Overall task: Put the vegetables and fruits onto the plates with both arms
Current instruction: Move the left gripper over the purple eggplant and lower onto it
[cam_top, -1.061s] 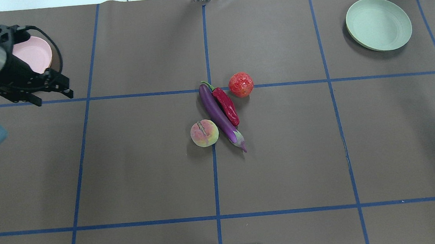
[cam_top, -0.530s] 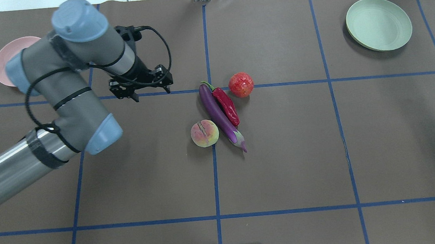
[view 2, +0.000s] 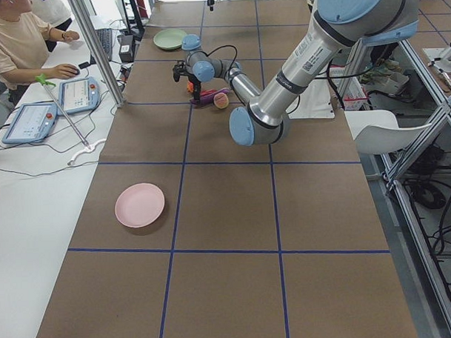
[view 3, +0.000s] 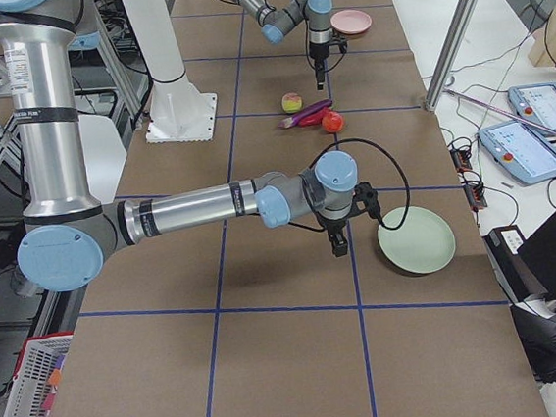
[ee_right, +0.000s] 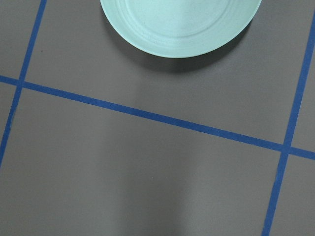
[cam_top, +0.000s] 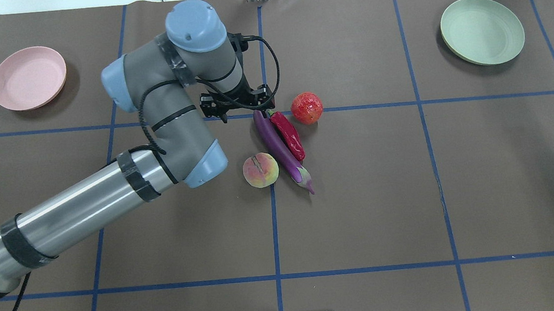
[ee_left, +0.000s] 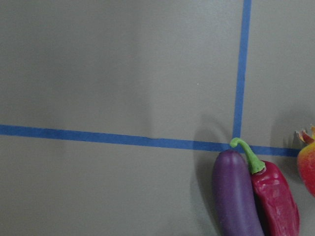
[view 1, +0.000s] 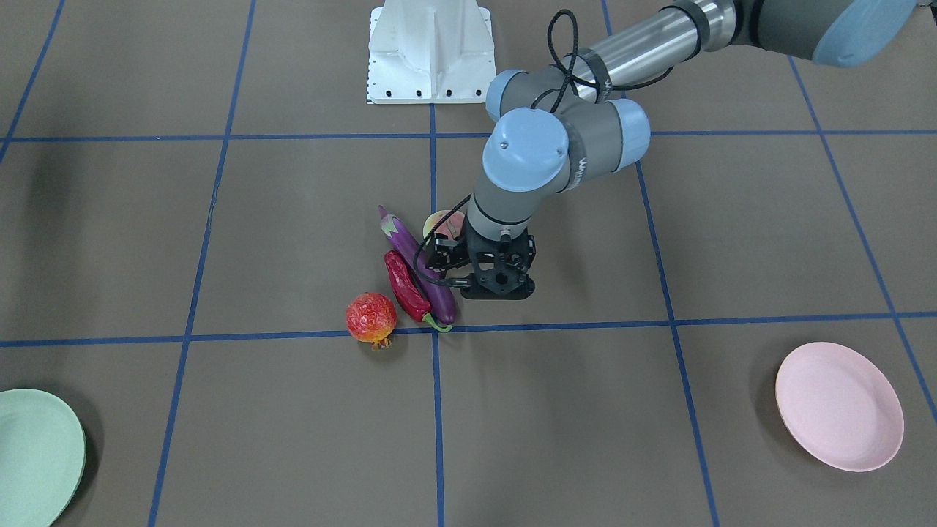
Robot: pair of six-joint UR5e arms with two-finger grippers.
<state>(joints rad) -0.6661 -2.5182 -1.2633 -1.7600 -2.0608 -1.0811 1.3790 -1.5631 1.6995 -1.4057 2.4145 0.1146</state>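
The purple eggplant (cam_top: pixel 280 148), red chili (cam_top: pixel 289 134), pomegranate (cam_top: pixel 307 107) and peach (cam_top: pixel 260 170) lie together at the table's middle. My left gripper (cam_top: pixel 246 112) hovers open and empty just left of the eggplant's far tip; the left wrist view shows the eggplant (ee_left: pixel 236 196), chili (ee_left: pixel 275 199) and pomegranate (ee_left: pixel 307 160) at its lower right. The pink plate (cam_top: pixel 27 77) is far left and the green plate (cam_top: pixel 482 30) far right, both empty. My right gripper (view 3: pixel 338 242) hangs near the green plate (ee_right: pixel 182 19); I cannot tell if it is open.
The white robot base (view 1: pixel 428 51) stands at the table's near edge. Blue tape lines (cam_top: pixel 274 225) grid the brown table. An operator (view 2: pixel 17 46) sits at a side table with tablets beyond the far edge.
My left arm has swept right from beside the pink plate to the eggplant's far end, uncovering the pink plate. The produce and plates have not moved.
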